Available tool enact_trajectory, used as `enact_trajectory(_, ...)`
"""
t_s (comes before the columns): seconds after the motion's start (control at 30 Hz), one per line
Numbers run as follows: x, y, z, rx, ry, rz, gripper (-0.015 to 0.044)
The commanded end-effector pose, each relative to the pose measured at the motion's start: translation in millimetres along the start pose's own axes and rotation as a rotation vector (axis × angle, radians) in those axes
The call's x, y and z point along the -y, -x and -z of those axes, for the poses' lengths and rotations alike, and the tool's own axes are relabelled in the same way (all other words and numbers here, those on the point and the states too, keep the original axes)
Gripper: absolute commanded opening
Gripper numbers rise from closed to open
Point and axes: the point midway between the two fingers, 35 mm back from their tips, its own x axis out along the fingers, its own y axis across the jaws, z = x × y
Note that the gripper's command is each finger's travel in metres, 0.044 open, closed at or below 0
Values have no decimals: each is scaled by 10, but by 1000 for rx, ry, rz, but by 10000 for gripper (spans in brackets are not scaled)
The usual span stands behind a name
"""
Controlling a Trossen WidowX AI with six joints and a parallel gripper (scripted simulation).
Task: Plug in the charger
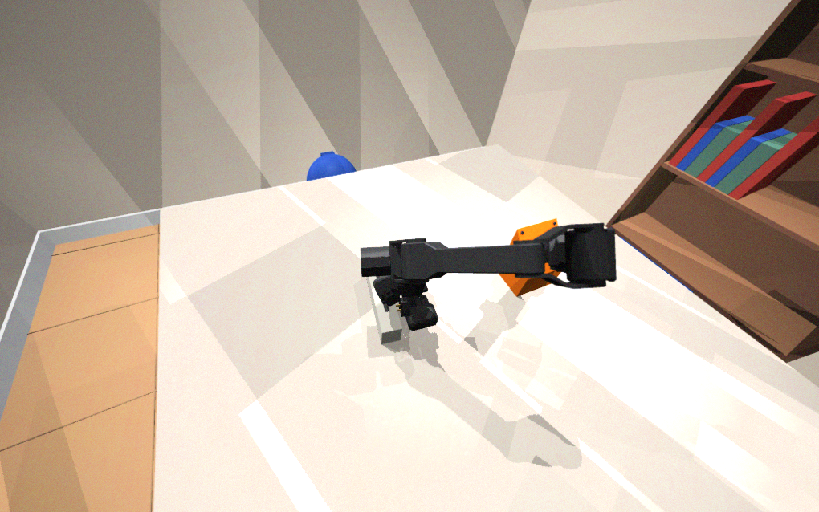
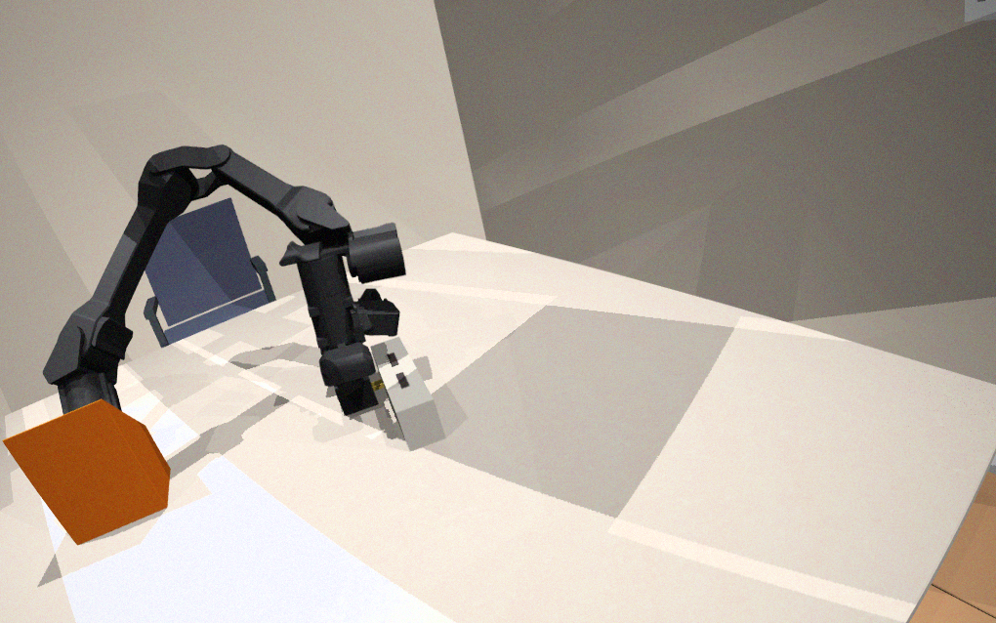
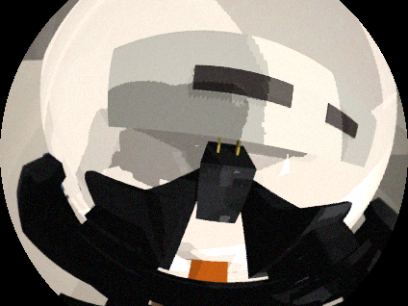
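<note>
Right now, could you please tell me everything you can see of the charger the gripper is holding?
The charger is a small dark, matte block, plastic by its look, with two thin brass-coloured prongs at its front. The gripper is shut on its sides, holding it just above the table. The prongs point at the power strip, close below its left outlet, not yet inserted. Whether the tips touch the strip's face cannot be told.
</note>
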Motion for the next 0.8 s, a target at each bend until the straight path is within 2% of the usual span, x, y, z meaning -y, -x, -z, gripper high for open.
enact_trajectory(0.0,-5,-2,-14,-1,-7,-5,0)
enact_trajectory(0.77,-6,1,-98,-1,-7,-5,0)
